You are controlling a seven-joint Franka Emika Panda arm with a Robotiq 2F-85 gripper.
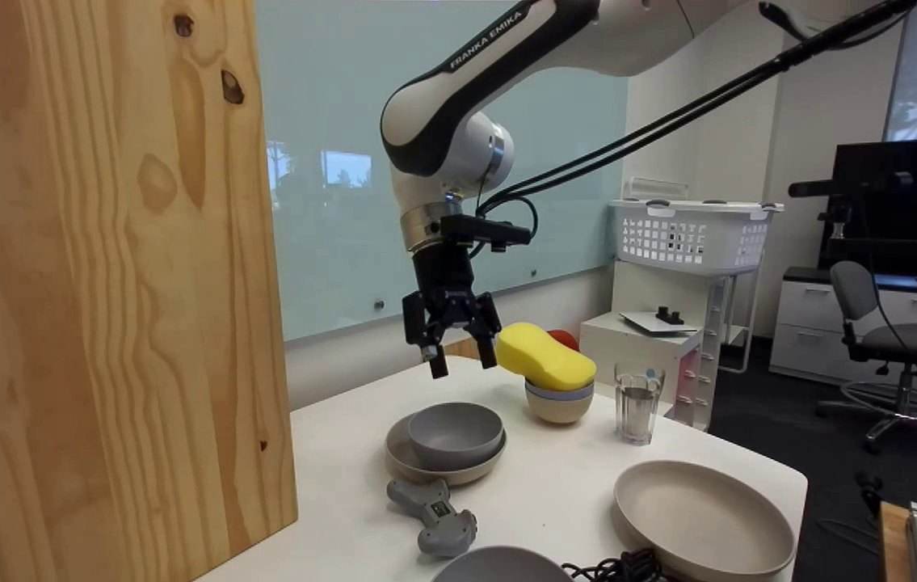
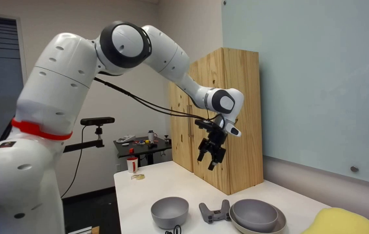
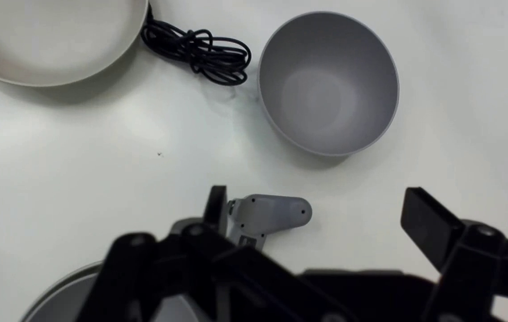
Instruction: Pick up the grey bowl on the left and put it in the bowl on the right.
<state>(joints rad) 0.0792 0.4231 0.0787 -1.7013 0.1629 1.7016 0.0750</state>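
Grey bowl (image 3: 327,85) stands beside the cable (image 3: 193,49), apart from the empty end effector (image 1: 463,360), its fingers (image 3: 430,226) spread wide.

Red-banded white arm (image 2: 60,84), black tool (image 1: 462,360).

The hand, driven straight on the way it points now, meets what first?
The hand would probably meet the white table, between the lone grey bowl and the grey controller; depth is unclear, so it might clip either one first.
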